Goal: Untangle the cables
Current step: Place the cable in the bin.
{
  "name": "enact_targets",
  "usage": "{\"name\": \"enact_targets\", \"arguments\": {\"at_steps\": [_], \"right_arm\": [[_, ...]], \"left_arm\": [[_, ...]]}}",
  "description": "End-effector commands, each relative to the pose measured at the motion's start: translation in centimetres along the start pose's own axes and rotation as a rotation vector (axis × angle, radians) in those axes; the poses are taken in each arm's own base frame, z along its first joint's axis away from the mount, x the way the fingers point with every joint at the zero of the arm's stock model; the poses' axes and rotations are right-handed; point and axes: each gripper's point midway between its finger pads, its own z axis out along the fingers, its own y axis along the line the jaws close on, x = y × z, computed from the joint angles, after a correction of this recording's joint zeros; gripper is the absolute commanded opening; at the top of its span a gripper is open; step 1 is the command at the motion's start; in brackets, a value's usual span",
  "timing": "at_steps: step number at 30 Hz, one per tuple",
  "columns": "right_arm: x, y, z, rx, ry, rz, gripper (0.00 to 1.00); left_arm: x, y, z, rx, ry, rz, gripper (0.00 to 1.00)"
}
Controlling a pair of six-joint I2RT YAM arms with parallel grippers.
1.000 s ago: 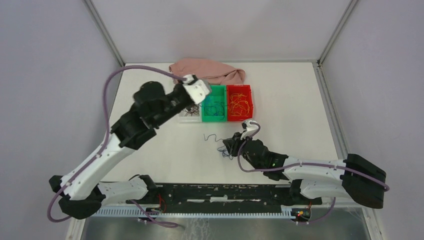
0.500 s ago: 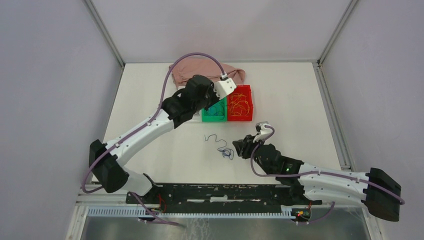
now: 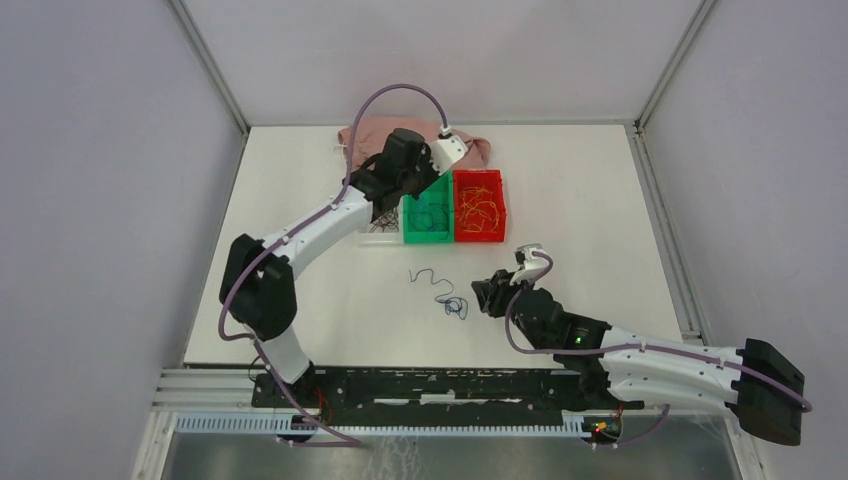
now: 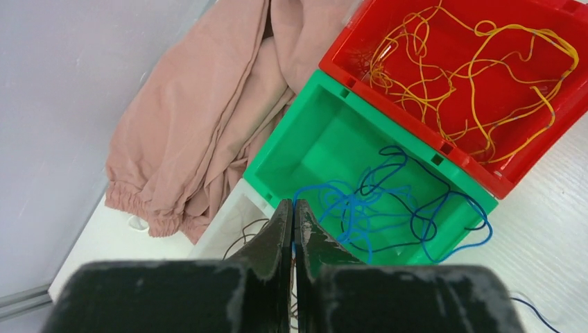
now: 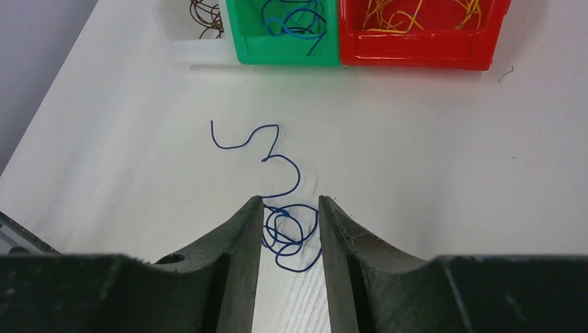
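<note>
One blue cable (image 3: 441,291) lies loose on the table, a wavy tail ending in a small coil (image 5: 291,234). My right gripper (image 5: 291,201) is open, and the coil shows in the gap between its fingers. In the top view the right gripper (image 3: 482,295) is just right of the coil. My left gripper (image 4: 294,203) is shut on a blue cable that runs from its tips into the green bin (image 4: 274,163). It hovers over the edge between that bin and the white bin (image 4: 220,223). More blue cables (image 4: 388,208) fill the green bin, and yellow ones (image 4: 478,76) fill the red bin (image 4: 392,97).
The three bins stand in a row at mid-back: white (image 3: 374,239), green (image 3: 427,239), red (image 3: 478,238). Brown cables (image 5: 206,12) lie in the white one. A pink cloth (image 3: 472,150) is bunched behind them. The left arm (image 3: 310,225) stretches diagonally over the left half.
My right gripper drew back to the right off the blue coil and its jaws spread wider. The left arm stretched out toward the back, and its gripper stayed shut over the bins.
</note>
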Motion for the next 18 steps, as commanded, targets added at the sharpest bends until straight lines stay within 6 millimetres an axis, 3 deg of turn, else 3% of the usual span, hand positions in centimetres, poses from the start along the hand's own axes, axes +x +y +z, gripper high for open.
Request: {"name": "enact_targets", "arguments": {"at_steps": [1,11,18], "right_arm": [[-2.4,0.7,0.0,0.013,-0.056,0.007,0.42],[-3.2,0.3,-0.2,0.053,-0.066,-0.01,0.42],[-3.0,0.4,0.0,0.055,-0.049,-0.018,0.42]], "left_arm": [[-3.0,1.3,1.4,0.001,-0.11,-0.022,0.03],[3.2,-0.9,5.0,0.055,0.012,-0.027,0.03],[6.3,-2.1,6.8,0.066,0.095,-0.013,0.03]]}}
